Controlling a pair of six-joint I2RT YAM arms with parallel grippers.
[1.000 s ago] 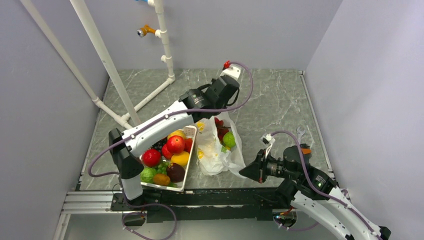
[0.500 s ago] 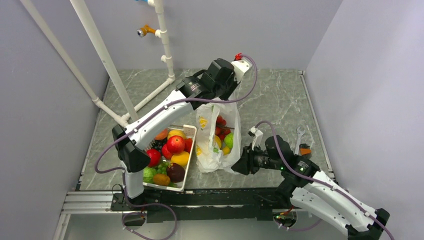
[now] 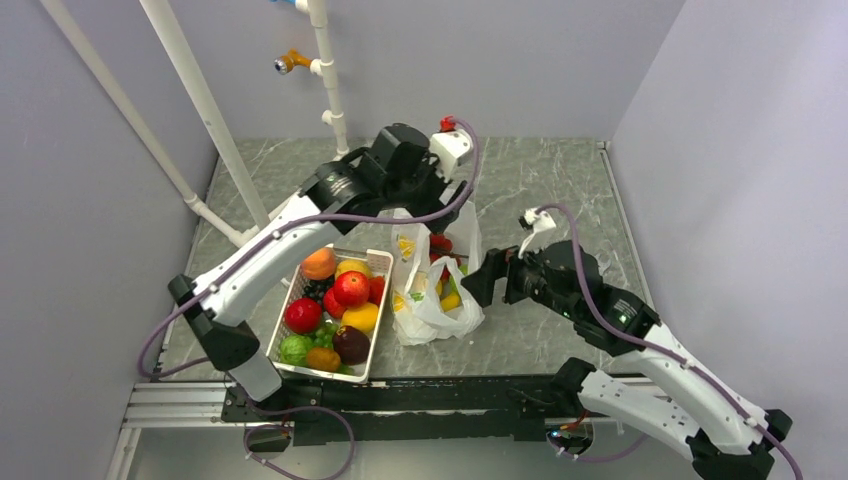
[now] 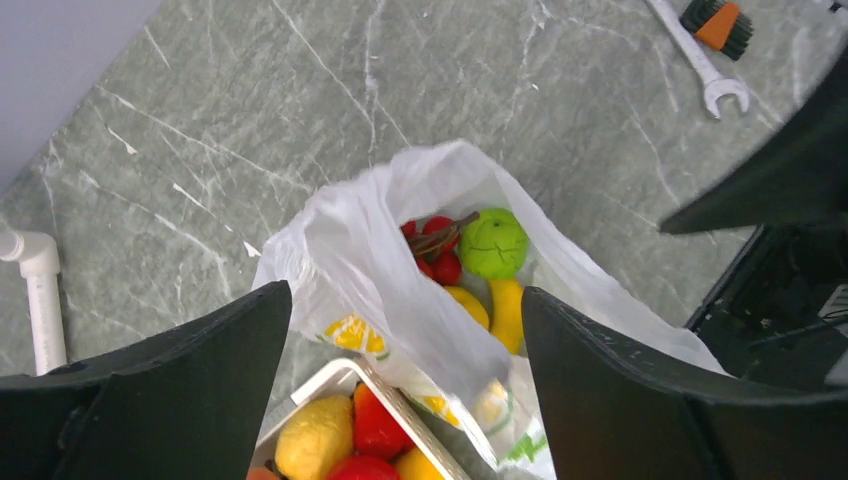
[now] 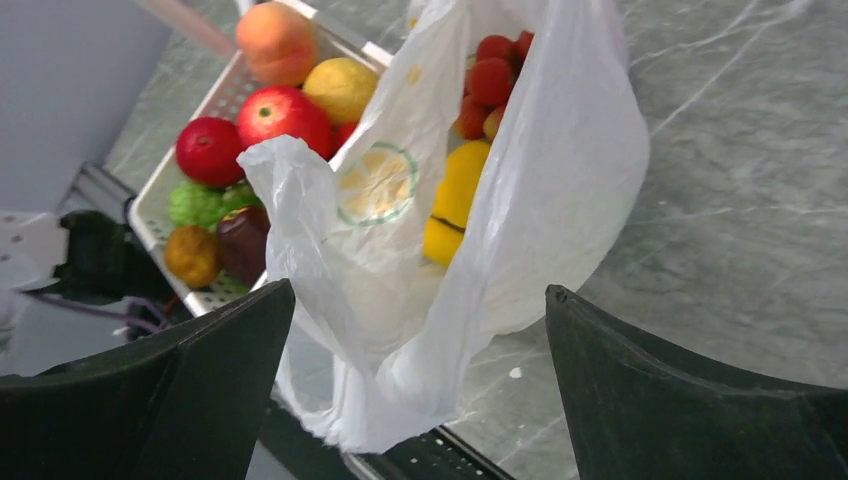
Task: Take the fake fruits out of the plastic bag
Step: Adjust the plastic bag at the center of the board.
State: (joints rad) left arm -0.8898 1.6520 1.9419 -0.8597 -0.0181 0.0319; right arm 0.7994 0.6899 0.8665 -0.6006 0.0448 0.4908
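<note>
Our left hand [image 4: 405, 300] hangs over the mouth of the plastic bag [image 4: 380, 250], fingers spread wide and gripping nothing. Our right hand [image 5: 420, 290] faces the bag's side, equally wide apart and also empty. Inside the bag we see a green round fruit [image 4: 493, 243], a bunch of red tomatoes beside it and a banana [image 4: 507, 312] below them. The bag stands on the grey marbled surface [image 3: 540, 190], touching the right side of the white wire-mesh basket [image 5: 222, 88], which is full of other fruit.
</note>
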